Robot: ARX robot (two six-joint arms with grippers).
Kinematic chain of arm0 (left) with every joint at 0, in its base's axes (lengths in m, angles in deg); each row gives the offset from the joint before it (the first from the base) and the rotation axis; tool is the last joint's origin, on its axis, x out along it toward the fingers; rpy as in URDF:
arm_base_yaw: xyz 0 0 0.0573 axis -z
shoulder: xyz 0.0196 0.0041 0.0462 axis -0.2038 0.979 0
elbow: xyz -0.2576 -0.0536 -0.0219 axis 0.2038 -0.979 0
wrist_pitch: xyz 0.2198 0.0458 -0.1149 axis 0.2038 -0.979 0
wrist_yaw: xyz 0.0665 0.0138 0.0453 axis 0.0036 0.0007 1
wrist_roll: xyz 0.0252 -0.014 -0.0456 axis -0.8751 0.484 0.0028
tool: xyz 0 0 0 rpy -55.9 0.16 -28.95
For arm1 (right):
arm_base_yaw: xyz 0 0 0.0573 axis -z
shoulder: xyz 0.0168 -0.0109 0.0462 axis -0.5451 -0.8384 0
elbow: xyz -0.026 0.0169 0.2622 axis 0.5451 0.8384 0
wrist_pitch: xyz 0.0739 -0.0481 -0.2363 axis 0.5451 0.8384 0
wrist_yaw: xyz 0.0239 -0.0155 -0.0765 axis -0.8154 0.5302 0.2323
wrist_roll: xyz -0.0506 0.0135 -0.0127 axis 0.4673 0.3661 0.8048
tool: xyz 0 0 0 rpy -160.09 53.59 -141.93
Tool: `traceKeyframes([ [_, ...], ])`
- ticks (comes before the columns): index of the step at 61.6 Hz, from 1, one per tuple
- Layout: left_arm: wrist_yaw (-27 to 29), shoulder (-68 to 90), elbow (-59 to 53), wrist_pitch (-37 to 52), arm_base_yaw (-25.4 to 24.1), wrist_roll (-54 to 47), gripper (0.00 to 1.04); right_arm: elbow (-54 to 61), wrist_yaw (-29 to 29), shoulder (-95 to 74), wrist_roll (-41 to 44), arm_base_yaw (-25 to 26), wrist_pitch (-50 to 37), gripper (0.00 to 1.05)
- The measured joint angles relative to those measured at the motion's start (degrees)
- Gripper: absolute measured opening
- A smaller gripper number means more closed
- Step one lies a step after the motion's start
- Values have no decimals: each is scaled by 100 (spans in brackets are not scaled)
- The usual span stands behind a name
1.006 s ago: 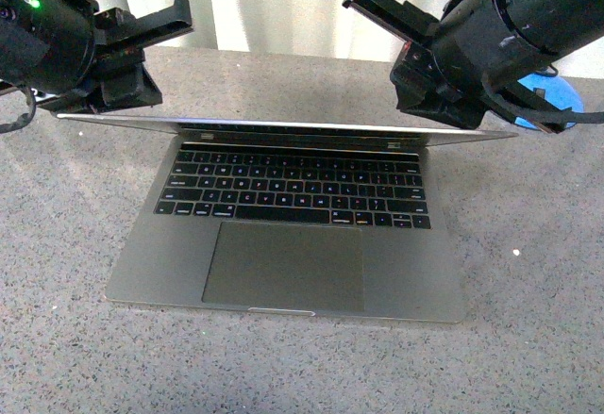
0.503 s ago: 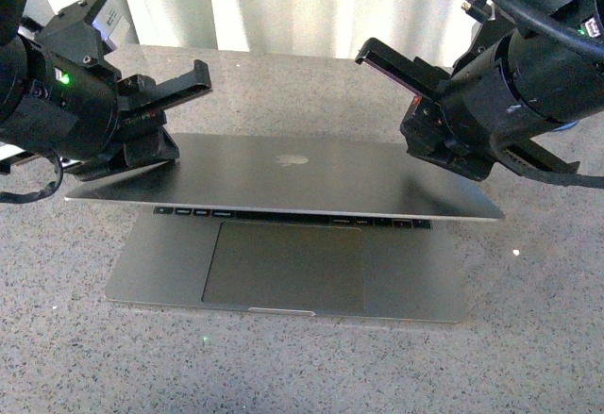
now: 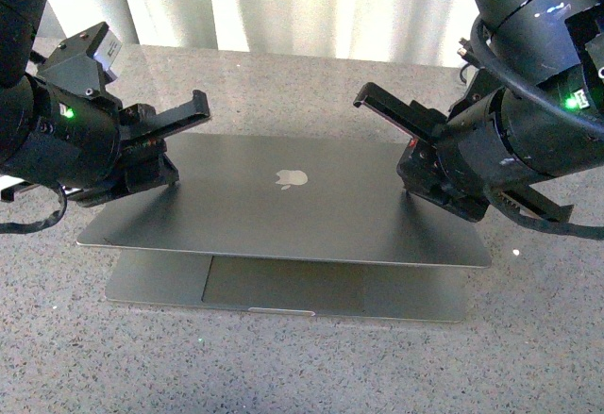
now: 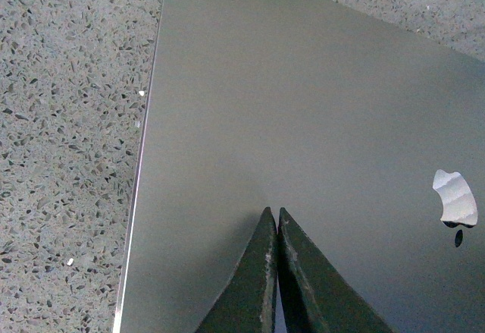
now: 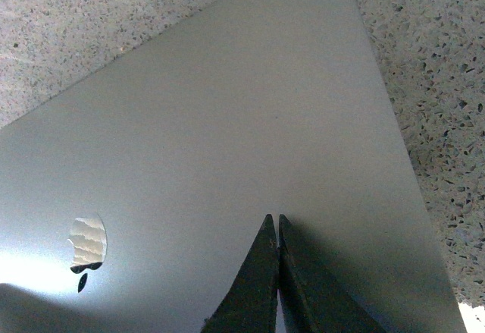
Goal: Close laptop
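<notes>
The laptop lies on the speckled table with its grey lid lowered almost flat, the apple logo facing up. A narrow gap remains at the front, where a strip of the trackpad shows; the keys are hidden. My left gripper is shut, above the lid's left part. My right gripper is shut, above the lid's right part. In the left wrist view the closed fingertips point across the lid. The right wrist view shows the same over the lid.
The grey speckled table stretches all around the laptop. A white curtain hangs behind the table's far edge. Both bulky black arm bodies hang over the lid's left and right edges.
The lid has swung down from half open, covering the keyboard, to nearly flat. Both shut grippers have moved down and toward me along with it.
</notes>
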Motion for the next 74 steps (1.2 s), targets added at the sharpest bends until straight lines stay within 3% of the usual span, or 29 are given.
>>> traceKeyframes([
  [74, 4, 389, -234, 422, -7, 81, 4, 323, -155, -326, -151, 59, -501, 1],
])
